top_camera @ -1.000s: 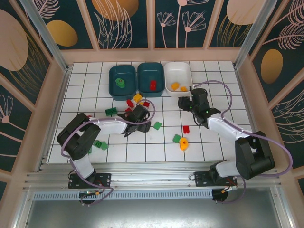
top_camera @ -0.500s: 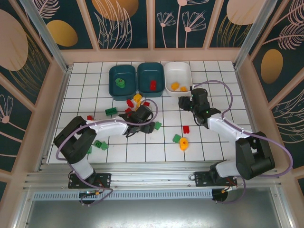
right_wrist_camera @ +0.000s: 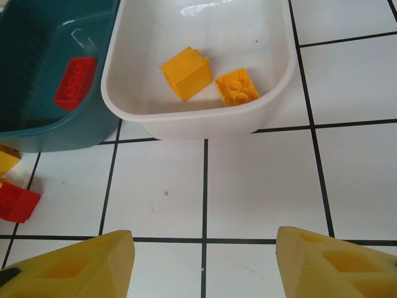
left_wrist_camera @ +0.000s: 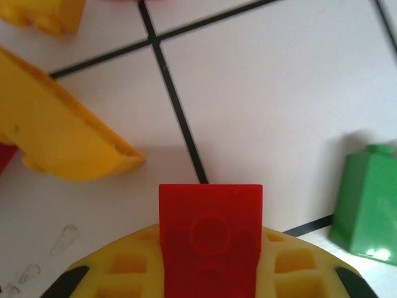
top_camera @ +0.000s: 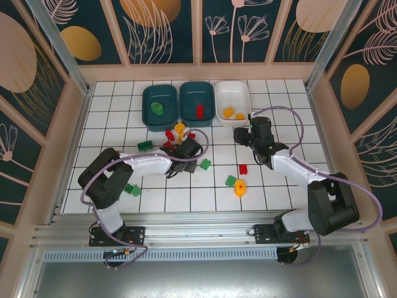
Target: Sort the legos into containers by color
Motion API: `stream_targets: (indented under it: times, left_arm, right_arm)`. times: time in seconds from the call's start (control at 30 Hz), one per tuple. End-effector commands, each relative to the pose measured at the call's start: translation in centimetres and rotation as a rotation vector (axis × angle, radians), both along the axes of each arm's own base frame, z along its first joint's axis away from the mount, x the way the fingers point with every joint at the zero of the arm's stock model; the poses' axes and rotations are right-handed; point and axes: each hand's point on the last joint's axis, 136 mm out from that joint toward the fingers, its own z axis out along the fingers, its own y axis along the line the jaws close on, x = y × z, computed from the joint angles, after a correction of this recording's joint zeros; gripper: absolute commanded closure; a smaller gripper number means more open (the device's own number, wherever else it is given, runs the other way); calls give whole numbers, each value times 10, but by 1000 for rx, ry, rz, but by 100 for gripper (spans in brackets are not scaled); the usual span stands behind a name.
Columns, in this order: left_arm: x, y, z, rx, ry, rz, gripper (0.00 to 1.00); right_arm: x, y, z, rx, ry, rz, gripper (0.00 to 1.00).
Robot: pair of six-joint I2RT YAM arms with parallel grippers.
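Observation:
My left gripper [top_camera: 185,149] is shut on a red lego [left_wrist_camera: 209,233], gripped between its yellow fingers [left_wrist_camera: 118,273] low over the tiles. A yellow lego [left_wrist_camera: 59,139] lies just ahead on the left and a green one [left_wrist_camera: 369,202] on the right. My right gripper [right_wrist_camera: 205,273] stands open over bare tiles in front of the white tub [right_wrist_camera: 198,124], which holds two yellow legos [right_wrist_camera: 186,72]. The middle teal tub [top_camera: 196,93] holds a red lego [right_wrist_camera: 74,81]. The left teal tub [top_camera: 149,115] holds a green lego [top_camera: 159,108].
Loose legos lie across the tiles: red [top_camera: 169,134] and yellow [top_camera: 180,128] near the tubs, green [top_camera: 144,146] [top_camera: 205,164] [top_camera: 231,180] [top_camera: 131,189], a red one [top_camera: 243,168] and an orange piece [top_camera: 240,187]. Walls ring the table.
My left arm has shifted slightly toward the tubs, its gripper staying near the cluster of legos. The right arm has barely moved.

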Motion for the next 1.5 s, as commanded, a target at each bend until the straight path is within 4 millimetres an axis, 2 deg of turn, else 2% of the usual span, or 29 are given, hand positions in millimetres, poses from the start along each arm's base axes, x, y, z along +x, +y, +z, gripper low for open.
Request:
stream_targets:
  times: [0.0, 0.07, 0.1, 0.2, 0.37, 0.47, 0.53, 0.7, 0.73, 0.8, 0.9, 1.0, 1.1, 1.17, 1.23, 1.33, 1.37, 1.47]
  left_arm:
    - [23, -14, 69, -86, -138, -1, 85]
    - [43, -17, 101, -105, -222, 28, 86]
    - [58, -18, 115, -118, -254, 49, 86]
    - [107, -25, 132, -186, -272, 87, 85]
    - [194, -28, 126, -233, -251, 157, 86]
    - [235, -29, 106, -203, -220, 176, 81]
    - [252, -31, 94, -190, -192, 164, 79]
    - [271, -35, 94, -181, -224, 138, 72]
    - [271, -36, 95, -184, -223, 133, 67]
    - [270, -36, 100, -190, -224, 127, 45]
    - [263, -31, 119, -195, -242, 123, 28]
    - [247, -15, 147, -199, -282, 161, 25]
    - [212, 7, 161, -278, -314, 225, 24]
    - [178, 42, 160, -284, -341, 343, 23]
    - [146, 91, 157, -283, -376, 536, 13]
    - [105, 140, 134, -380, -323, 736, 9]
    - [94, 153, 125, -419, -303, 788, 8]
    - [76, 158, 111, -519, -270, 799, 7]
  right_arm:
    - [-2, -7, 12, 66, -73, -64, 38]
    - [-9, -4, 11, 120, -120, -62, 39]
    - [-12, -8, 8, 125, -129, -96, 39]
    - [-17, -23, 6, 137, -165, -177, 39]
    - [-24, -32, 3, 147, -190, -212, 39]
    - [-25, -36, 3, 133, -193, -226, 39]
    - [-26, -39, 5, 125, -204, -236, 38]
    - [-27, -40, 5, 122, -207, -236, 38]
    - [-26, -40, 5, 121, -207, -235, 38]
    - [-26, -39, 5, 120, -206, -232, 38]
    - [-26, -39, 6, 117, -206, -230, 37]
    - [-27, -38, 8, 124, -210, -226, 37]
    - [-28, -36, 9, 134, -210, -216, 37]
    - [-28, -33, 7, 133, -206, -206, 37]
    - [-28, -32, 6, 130, -204, -205, 37]
    - [-26, -28, 3, 131, -193, -192, 37]
    - [-25, -26, 1, 130, -188, -186, 37]
    - [-25, -22, -2, 126, -177, -176, 37]
